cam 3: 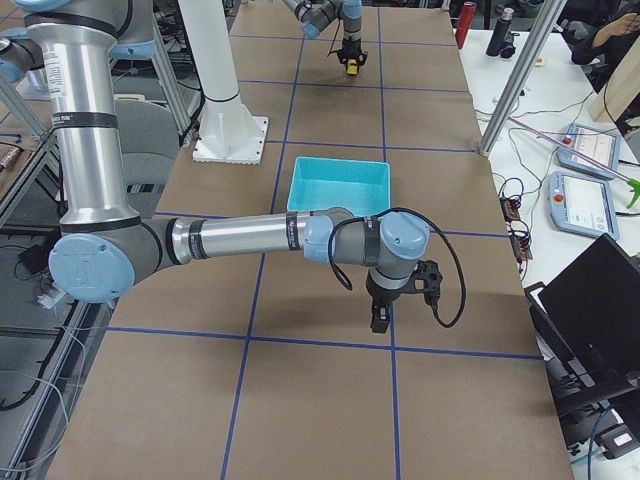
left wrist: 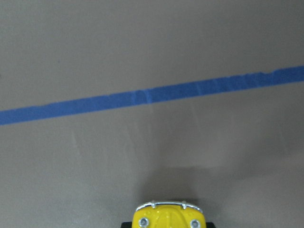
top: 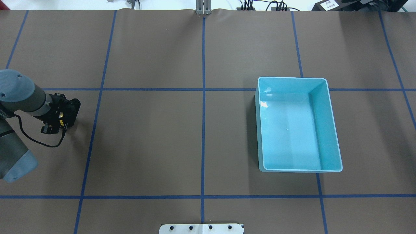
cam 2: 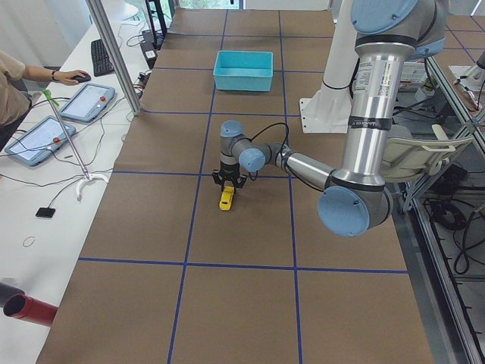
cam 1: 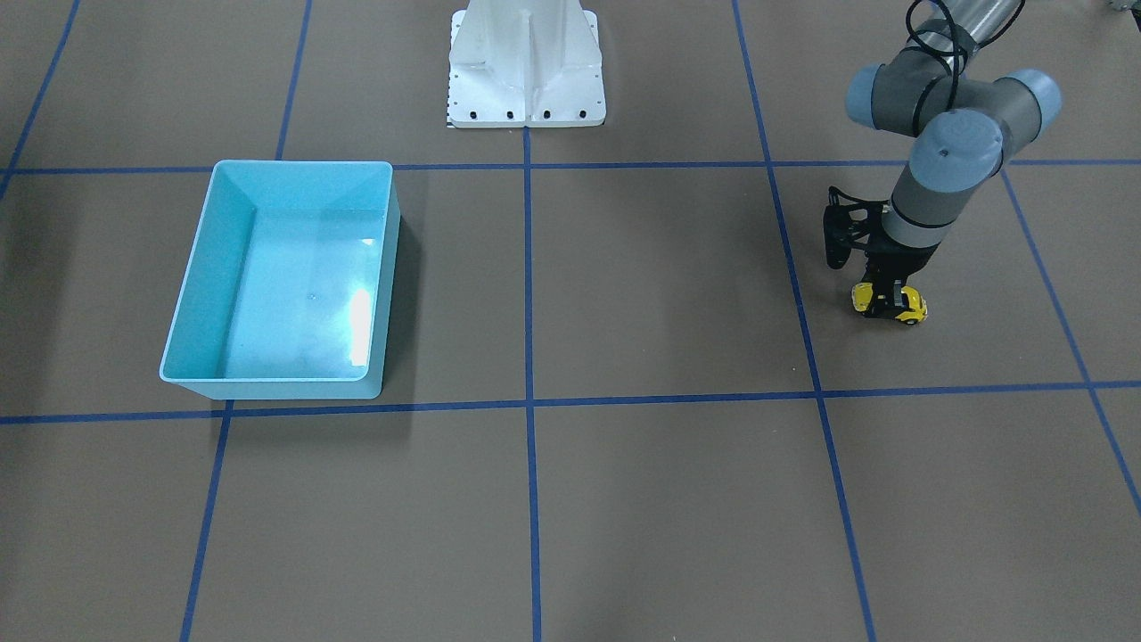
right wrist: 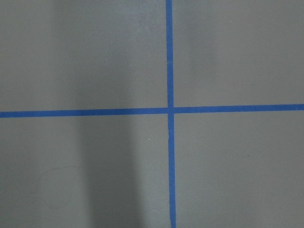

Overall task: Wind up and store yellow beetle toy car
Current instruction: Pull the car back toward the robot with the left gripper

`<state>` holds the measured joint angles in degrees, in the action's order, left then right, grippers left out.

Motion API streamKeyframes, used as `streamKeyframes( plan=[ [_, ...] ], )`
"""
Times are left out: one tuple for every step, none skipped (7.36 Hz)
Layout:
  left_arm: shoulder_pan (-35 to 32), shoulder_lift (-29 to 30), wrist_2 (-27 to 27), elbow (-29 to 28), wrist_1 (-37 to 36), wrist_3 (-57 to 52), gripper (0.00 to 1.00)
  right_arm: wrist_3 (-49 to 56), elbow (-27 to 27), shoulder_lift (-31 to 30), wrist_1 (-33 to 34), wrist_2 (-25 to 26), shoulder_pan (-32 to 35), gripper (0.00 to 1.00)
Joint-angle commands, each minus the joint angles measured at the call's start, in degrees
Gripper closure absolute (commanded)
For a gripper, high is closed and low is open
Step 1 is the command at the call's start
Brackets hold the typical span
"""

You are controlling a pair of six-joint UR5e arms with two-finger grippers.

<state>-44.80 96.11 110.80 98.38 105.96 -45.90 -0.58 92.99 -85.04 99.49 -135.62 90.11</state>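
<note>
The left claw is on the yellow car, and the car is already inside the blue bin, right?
Not quite. The left claw is on the car, but the car is not in the bin. It stands on the table, far off to the bin's side. The exterior front-facing view shows this.

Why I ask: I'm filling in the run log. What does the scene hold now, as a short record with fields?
car: yellow beetle toy car, on the table, robot's left side
left hand: down over the car, apparently closed on its sides
right hand: above bare table, apart from the bin; open or shut unclear
bin: light blue bin, empty
stored: not yet
</note>
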Motion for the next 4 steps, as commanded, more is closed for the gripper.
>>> streamKeyframes(
  plan=[
    [-0.8,-0.7,0.8,0.0,0.0,-1.0,1.00,0.0,0.0,0.0,0.0,0.0,0.0,0.00],
    [-1.1,-1.4,0.8,-0.5,1.3,-1.2,1.00,0.0,0.0,0.0,0.0,0.0,0.0,0.00],
    [-1.8,-1.8,1.1,-1.2,2.6,-1.3,1.00,0.0,0.0,0.0,0.0,0.0,0.0,0.00],
    [-2.2,-2.4,1.6,-1.3,2.6,-2.6,1.00,0.0,0.0,0.0,0.0,0.0,0.0,0.00]
  ],
)
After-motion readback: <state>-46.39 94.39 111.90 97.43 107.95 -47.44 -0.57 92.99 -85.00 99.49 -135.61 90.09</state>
